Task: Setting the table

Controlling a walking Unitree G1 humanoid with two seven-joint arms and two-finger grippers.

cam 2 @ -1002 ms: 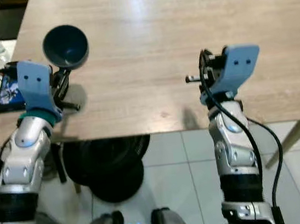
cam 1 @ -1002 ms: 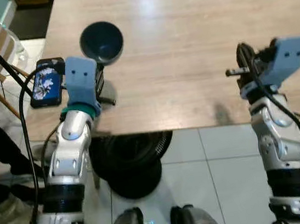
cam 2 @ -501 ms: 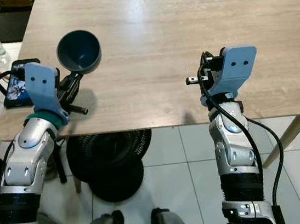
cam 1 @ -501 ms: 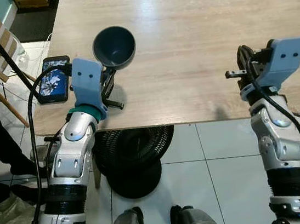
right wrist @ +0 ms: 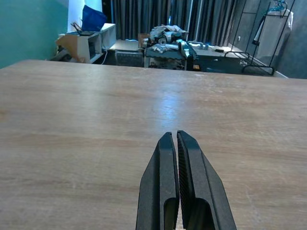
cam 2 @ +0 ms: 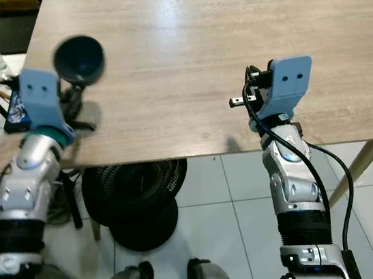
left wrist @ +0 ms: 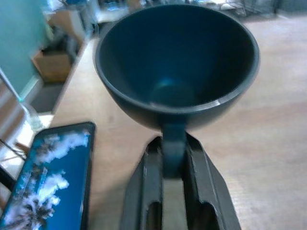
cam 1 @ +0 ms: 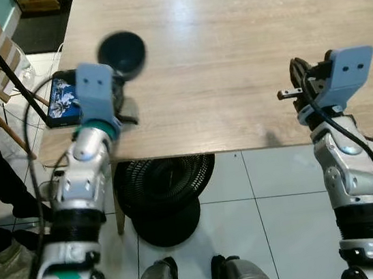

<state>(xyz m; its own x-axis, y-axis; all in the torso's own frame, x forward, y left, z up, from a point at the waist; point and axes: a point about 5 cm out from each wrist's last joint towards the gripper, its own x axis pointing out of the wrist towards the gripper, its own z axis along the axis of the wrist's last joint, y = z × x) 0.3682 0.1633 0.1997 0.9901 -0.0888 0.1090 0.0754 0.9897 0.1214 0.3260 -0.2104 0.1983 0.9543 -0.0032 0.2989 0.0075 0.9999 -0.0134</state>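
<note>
A: We've got the dark blue bowl (left wrist: 177, 72) first. Left gripper (left wrist: 173, 155) is clamped on the handle at the bowl's side and carries it over the table's (cam 1: 230, 51) near left corner, clear of the wood.

B: Agreed. Round, deep, glossy, empty inside. Looks like glazed ceramic or hard plastic, we can't tell which.

A: Step in hand, we'd say carrying the bowl to its place. Next move calls for lowering it flat onto the wood, then letting go.

B: Phone (cam 1: 63, 101) with a lit screen lies flat at the left edge, just beside the bowl. We should keep off it.

A: Right gripper (right wrist: 177, 158) hovers over the near edge, fingers pressed together, nothing in them. Tabletop is pale wood grain, smooth.
</note>
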